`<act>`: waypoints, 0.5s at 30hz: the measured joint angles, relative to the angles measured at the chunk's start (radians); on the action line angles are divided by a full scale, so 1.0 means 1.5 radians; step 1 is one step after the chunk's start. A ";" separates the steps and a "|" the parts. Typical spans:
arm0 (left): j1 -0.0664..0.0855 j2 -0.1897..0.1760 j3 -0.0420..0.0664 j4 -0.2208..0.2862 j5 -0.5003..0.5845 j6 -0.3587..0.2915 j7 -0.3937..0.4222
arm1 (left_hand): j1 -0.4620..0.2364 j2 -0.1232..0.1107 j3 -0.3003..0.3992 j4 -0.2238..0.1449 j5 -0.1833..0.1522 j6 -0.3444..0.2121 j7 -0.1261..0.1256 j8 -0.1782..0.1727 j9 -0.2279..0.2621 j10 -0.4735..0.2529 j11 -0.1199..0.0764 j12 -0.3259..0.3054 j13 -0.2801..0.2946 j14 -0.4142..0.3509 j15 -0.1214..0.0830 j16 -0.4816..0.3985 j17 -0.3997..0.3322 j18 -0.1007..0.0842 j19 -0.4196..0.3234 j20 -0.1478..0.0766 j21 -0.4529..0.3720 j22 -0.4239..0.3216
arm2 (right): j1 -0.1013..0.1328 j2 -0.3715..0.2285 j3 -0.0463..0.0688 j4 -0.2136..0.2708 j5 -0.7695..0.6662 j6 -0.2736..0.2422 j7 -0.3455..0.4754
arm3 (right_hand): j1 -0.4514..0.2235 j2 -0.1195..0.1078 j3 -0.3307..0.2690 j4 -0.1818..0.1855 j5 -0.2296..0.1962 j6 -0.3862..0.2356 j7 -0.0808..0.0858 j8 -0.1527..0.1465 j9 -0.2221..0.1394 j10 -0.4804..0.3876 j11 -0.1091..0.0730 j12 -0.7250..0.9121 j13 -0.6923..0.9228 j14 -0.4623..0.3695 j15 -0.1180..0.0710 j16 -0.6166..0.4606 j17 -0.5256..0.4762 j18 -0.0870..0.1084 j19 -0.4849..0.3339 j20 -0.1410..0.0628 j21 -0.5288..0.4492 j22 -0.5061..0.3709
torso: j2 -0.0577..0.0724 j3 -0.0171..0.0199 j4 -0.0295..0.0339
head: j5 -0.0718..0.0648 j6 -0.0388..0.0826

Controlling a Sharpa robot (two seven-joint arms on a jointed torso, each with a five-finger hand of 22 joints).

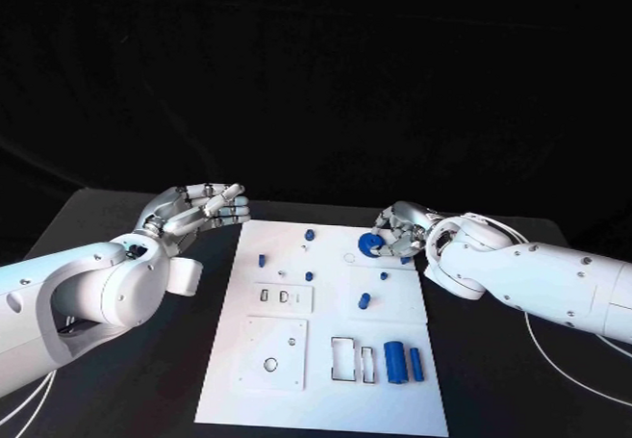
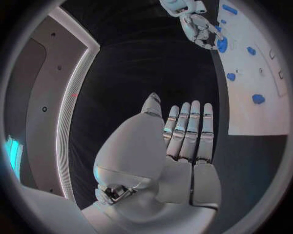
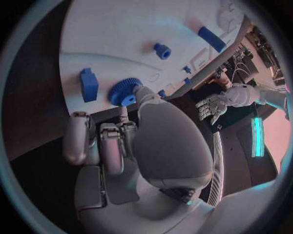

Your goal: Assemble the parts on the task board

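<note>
The right hand (image 1: 403,234) pinches the blue gear (image 1: 371,243) near the task board's (image 1: 324,393) far edge (left hand (image 1: 206,210) holds nothing, fingers apart), so lower it slowly and straight.

Partly hidden behind the right hand (image 1: 402,234): the blue gear (image 1: 371,243) at the task board's (image 1: 394,395) far edge, most of it in sight from the head. Cannot tell whether the fingers (image 3: 141,93) actually pinch it or merely touch its rim. Small but possible to make out: the shapes of the little blue pieces (image 1: 308,275) near the board's middle. Cut off by the left wrist circle: most of the board.
</note>
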 measured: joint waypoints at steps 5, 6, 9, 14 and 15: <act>0.000 0.000 0.000 0.000 0.000 0.000 -0.001 | 0.000 0.000 0.000 0.000 0.000 0.000 0.000 0.000 0.000 0.000 0.000 0.000 0.000 0.000 0.000 0.000 0.000 0.000 0.000 0.000 0.000 -0.001 | -0.001 0.000 0.000 0.001 -0.003 -0.004 -0.002 | 0.000 0.000 0.010 0.001 0.005 0.012 -0.002 0.004 -0.004 0.000 0.000 0.008 0.000 0.000 0.000 0.000 0.000 0.000 0.000 0.000 0.001 0.003 | 0.000 0.0000 0.0001 | -0.001 -0.001; 0.000 0.000 0.000 0.000 0.000 0.000 -0.001 | 0.000 0.000 0.000 0.000 0.000 0.000 0.000 0.000 0.000 0.000 0.000 0.000 0.000 0.000 0.000 0.000 0.000 0.000 0.000 0.000 0.000 -0.001 | -0.001 0.000 0.000 0.002 -0.005 -0.006 -0.004 | -0.007 -0.001 0.015 0.000 0.011 0.016 -0.003 0.005 -0.004 0.000 0.000 0.011 0.000 0.000 0.000 0.000 0.000 0.000 0.000 0.000 0.002 0.004 | 0.000 0.0000 -0.0001 | -0.001 -0.001; 0.000 0.000 0.000 -0.001 0.000 0.000 -0.001 | 0.000 0.000 0.000 0.000 0.000 0.000 0.000 0.000 0.000 0.000 0.000 0.000 0.000 0.000 0.000 0.000 0.000 0.000 0.000 0.000 0.000 -0.001 | -0.002 0.000 -0.001 0.005 -0.013 -0.013 -0.009 | -0.008 -0.001 0.030 -0.002 0.019 0.030 -0.006 0.010 -0.006 0.004 -0.004 0.019 0.000 0.000 0.000 0.000 0.000 0.000 0.003 -0.003 0.002 0.007 | 0.000 0.0000 -0.0003 | -0.002 -0.002; 0.000 0.000 0.000 -0.001 0.000 0.000 -0.002 | 0.000 0.000 0.000 0.000 0.000 0.000 0.000 0.000 0.000 0.000 0.000 0.000 0.000 0.000 0.000 0.000 0.000 0.000 0.000 0.000 0.000 -0.001 | -0.004 0.001 -0.002 0.009 -0.030 -0.029 -0.018 | -0.007 -0.008 0.080 -0.005 0.005 0.052 -0.008 0.012 -0.007 0.002 -0.010 0.028 0.000 -0.001 -0.004 0.000 0.000 0.000 0.007 -0.007 0.005 0.011 | 0.000 0.0001 -0.0006 | -0.002 -0.004; 0.000 0.000 0.000 -0.001 0.000 0.000 -0.002 | 0.000 0.000 0.000 0.000 0.000 0.000 0.000 0.000 0.000 0.000 0.000 0.000 0.000 0.000 0.000 0.000 0.000 0.000 0.000 0.000 0.000 -0.001 | -0.004 0.001 -0.002 0.010 -0.034 -0.033 -0.019 | -0.006 -0.009 0.090 -0.006 0.003 0.053 -0.007 0.012 -0.007 0.004 -0.012 0.029 0.000 0.000 -0.005 0.000 0.000 0.000 0.007 -0.007 0.005 0.012 | -0.001 0.0001 -0.0006 | -0.002 -0.005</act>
